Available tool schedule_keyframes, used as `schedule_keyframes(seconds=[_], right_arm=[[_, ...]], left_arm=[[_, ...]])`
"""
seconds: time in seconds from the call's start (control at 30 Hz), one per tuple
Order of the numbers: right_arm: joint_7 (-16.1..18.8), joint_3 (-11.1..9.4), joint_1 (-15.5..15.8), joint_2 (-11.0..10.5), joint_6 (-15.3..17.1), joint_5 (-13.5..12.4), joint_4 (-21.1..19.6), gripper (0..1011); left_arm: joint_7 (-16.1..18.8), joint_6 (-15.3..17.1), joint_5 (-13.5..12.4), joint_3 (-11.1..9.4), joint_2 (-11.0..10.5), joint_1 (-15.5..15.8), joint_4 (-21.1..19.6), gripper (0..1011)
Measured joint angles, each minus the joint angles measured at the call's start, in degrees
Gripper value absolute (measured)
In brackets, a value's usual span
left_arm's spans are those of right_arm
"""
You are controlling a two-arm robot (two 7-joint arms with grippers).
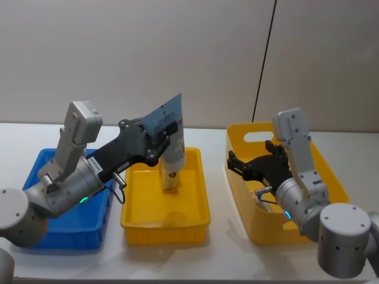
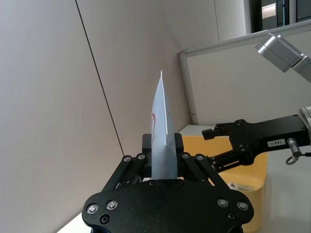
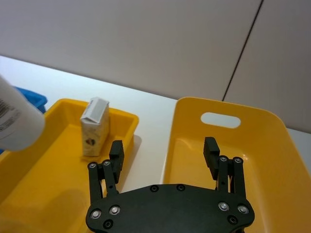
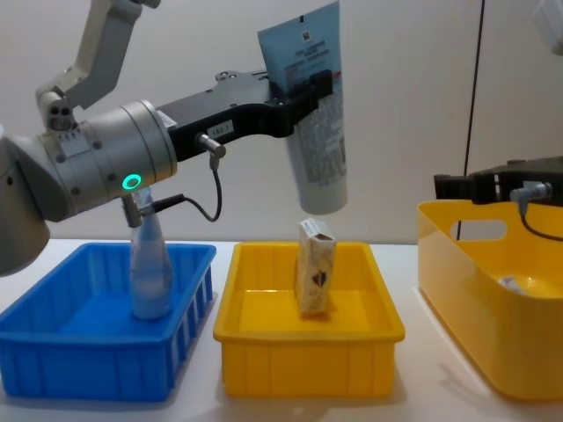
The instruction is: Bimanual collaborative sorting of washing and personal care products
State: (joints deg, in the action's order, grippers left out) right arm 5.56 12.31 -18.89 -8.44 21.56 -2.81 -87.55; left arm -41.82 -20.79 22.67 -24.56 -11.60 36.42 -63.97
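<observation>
My left gripper (image 1: 166, 134) is shut on the flat end of a pale blue squeeze tube (image 1: 173, 137). The tube (image 4: 318, 132) hangs cap down above the middle yellow tray (image 4: 308, 352), just over a cream carton (image 4: 315, 277) that stands upright in it. The left wrist view shows the tube (image 2: 163, 141) edge-on between the fingers. My right gripper (image 3: 164, 148) is open and empty, hovering over the left part of the yellow tub (image 3: 228, 104). A clear bluish bottle (image 4: 149, 272) stands in the blue crate (image 4: 88, 369).
The blue crate (image 1: 41, 171), the yellow tray (image 1: 166, 228) and the yellow tub (image 1: 331, 171) sit side by side on the white table. Something pale (image 4: 510, 283) lies at the tub's bottom. A wall is close behind.
</observation>
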Motion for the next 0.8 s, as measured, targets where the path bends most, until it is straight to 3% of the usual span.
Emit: schedule_keyframes(seconds=[0.47,0.8], right_arm=[[8.8,2.6,0.4,-4.3,-0.3,-0.9,-2.0,1004],[15.6,5.9,-0.8,-7.4,-2.2,-1.1,-2.4,1004]], left_arm=[[-0.3,0.1,0.1,-0.3,0.2,0.2,0.1,205],[-0.4,0.2,0.2,-0.4,0.2,0.2,0.2,205]])
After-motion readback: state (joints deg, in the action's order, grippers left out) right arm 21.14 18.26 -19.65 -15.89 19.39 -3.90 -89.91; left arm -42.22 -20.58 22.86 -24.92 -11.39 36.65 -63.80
